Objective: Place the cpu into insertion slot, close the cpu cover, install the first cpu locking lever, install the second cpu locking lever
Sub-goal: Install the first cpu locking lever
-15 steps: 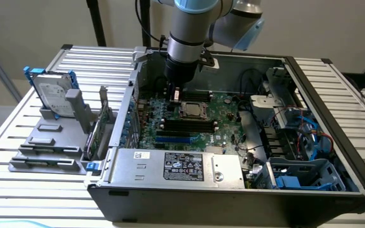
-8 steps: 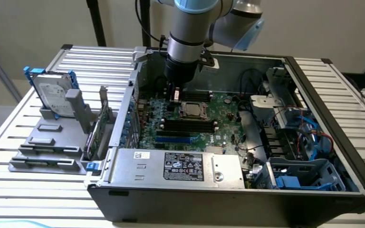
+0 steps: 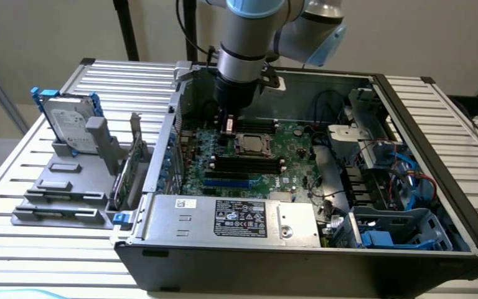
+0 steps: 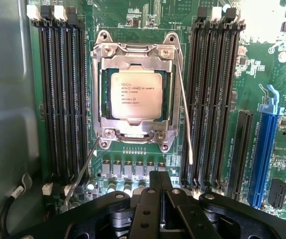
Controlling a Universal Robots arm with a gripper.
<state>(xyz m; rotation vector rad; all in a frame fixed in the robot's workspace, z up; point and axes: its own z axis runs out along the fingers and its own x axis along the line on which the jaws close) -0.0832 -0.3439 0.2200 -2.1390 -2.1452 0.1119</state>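
The open computer case (image 3: 305, 269) lay on a slatted table, with the arm reaching down into it. Inside, the green circuit board (image 4: 232, 149) surrounded the insertion slot (image 4: 106, 94), and a bank of long black memory slots (image 4: 63, 99) flanked the slot on each of two opposite sides.

The cpu cover (image 4: 133, 52) was down flat over the slot. The cpu (image 4: 135, 93) sat inside the slot, and its silver top showed squarely through the cover's window. Those two steps looked done.

The gripper (image 4: 158, 175) hung near one edge of the slot, apart from it. Its fingers were pressed together and held nothing. In the exterior view, the gripper (image 3: 228, 128) stood just beside the slot.

Neither thin wire lever looked latched. One lever (image 4: 185, 119) bowed away from the side of the slot that faces the blue expansion connector (image 4: 262, 149). The other lever (image 4: 83, 169) angled off a corner of the slot, across the foot of the opposite memory bank.

The main risk, as I judged it, was in the thin, springy wire. It could slip off a closed fingertip and snap back up. A push aimed slightly off could drag the wire into the memory slots beside the slot, or scrape the row of small grey components (image 4: 133, 167) between the slot and the gripper. Forcing a lever down on a cover that was not fully seated could load the cpu unevenly.
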